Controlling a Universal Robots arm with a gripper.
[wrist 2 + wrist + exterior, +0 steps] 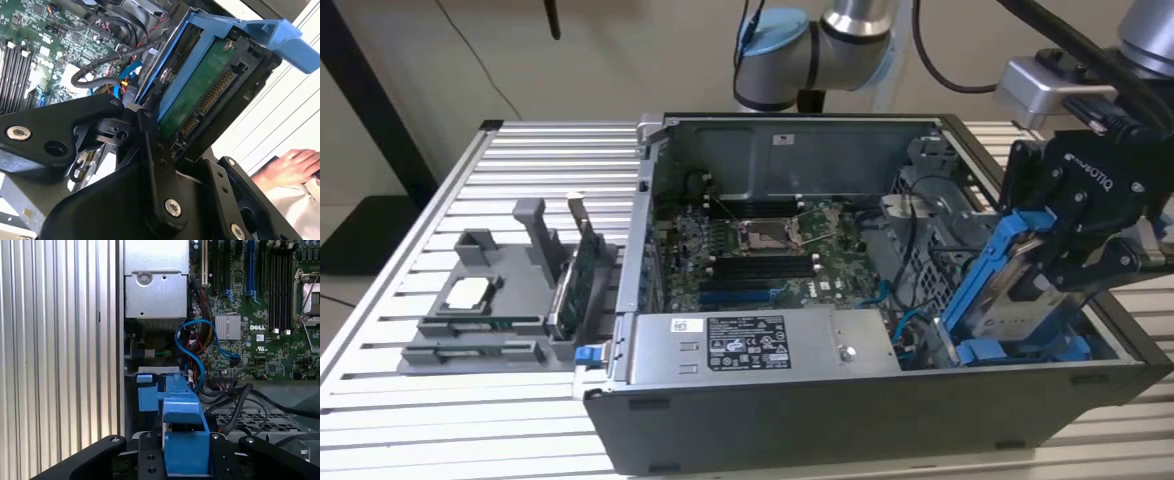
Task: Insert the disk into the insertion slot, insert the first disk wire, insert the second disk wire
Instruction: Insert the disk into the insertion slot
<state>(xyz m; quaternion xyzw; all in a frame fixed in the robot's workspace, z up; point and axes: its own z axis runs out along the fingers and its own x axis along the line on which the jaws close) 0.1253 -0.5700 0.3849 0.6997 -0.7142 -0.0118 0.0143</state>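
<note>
- Toward counter (387, 400) edge, the exterior view's right: disk (1007, 300), tilted, lower end at insertion slot (1027, 352), apparently angled to slide in.
- End effector (1067, 272): closed on disk's blue carrier.

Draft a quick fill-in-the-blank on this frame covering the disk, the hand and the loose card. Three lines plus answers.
1. The disk is clipped in a ___ plastic carrier.
2. The hand is ___ on the disk, holding it tilted at the exterior view's right end of the computer case.
3. The green circuit card stands in a grey holder ___ the computer case.

Missing words: blue; shut; outside
</note>
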